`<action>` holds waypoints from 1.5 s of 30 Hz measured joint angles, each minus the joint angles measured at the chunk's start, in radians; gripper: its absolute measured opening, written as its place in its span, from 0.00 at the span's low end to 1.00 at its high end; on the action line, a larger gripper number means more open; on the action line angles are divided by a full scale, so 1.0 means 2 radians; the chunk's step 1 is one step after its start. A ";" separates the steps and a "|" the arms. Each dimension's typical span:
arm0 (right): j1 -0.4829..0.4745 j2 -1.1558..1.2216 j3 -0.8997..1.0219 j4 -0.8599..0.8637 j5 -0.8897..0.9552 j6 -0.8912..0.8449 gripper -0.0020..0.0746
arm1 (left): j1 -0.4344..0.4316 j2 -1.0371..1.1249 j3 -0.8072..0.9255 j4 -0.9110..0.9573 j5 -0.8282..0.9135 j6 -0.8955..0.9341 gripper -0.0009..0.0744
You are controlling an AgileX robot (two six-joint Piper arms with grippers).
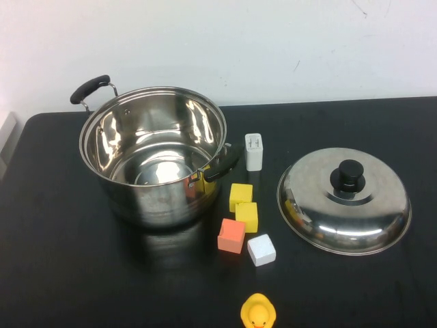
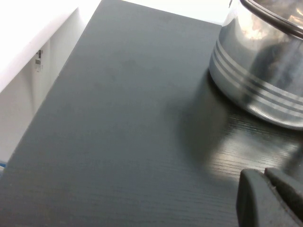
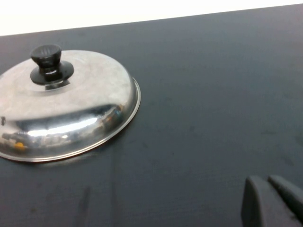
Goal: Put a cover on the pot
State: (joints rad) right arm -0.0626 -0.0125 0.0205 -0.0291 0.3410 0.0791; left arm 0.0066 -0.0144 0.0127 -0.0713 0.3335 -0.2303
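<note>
Pot (image 1: 153,154) first: you have it standing open and empty on the left half of the black surface (image 1: 68,273), its two black side handles pointing to the back left and the front right. Nothing covers it, so by my reading the task has not started. The lid (image 1: 343,200) lies dome up, well apart from the pot on the right half of the surface, with its black knob (image 1: 348,175) free and untouched.

What you have left is the whole job: take the lid by the knob, lift it, carry it across the small things between, and seat it on the pot's rim.

Neither arm shows in the high view. Your left hand (image 2: 272,198) appears only as dark fingertips at the edge of the left wrist view, low over the bare surface near the pot's wall; they look pressed close together and hold nothing. Your right hand (image 3: 274,201) shows the same way in the right wrist view, near the lid but clear of it, fingertips close together and empty.

Count what is there:
- one pot
- one lid
- two yellow blocks (image 1: 240,195)
- one orange block (image 1: 231,235)
- one white block (image 1: 261,249)
- one white plug (image 1: 254,151)
- one yellow rubber duck (image 1: 258,313)
</note>
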 joint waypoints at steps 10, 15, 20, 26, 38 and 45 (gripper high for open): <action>0.000 0.000 0.000 0.111 -0.001 0.023 0.02 | 0.000 0.000 0.000 0.000 0.000 0.000 0.01; 0.000 0.000 0.003 0.307 -0.005 0.080 0.02 | 0.000 0.000 0.000 0.000 0.000 -0.002 0.01; 0.000 0.000 0.003 0.390 -0.034 0.089 0.02 | 0.000 0.000 0.000 0.000 0.000 -0.002 0.01; 0.000 0.000 0.003 0.402 -0.062 0.066 0.02 | 0.000 0.000 0.000 0.000 0.000 -0.001 0.01; 0.000 0.069 -0.124 0.445 -0.023 -0.284 0.02 | 0.000 0.000 0.000 0.000 0.000 -0.001 0.01; 0.002 0.219 -0.199 0.465 0.009 -0.384 0.02 | 0.000 0.000 0.000 0.000 0.000 -0.001 0.01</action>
State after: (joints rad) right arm -0.0587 0.4259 -0.3777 0.9001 0.3596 -0.6899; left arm 0.0066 -0.0144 0.0127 -0.0713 0.3335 -0.2323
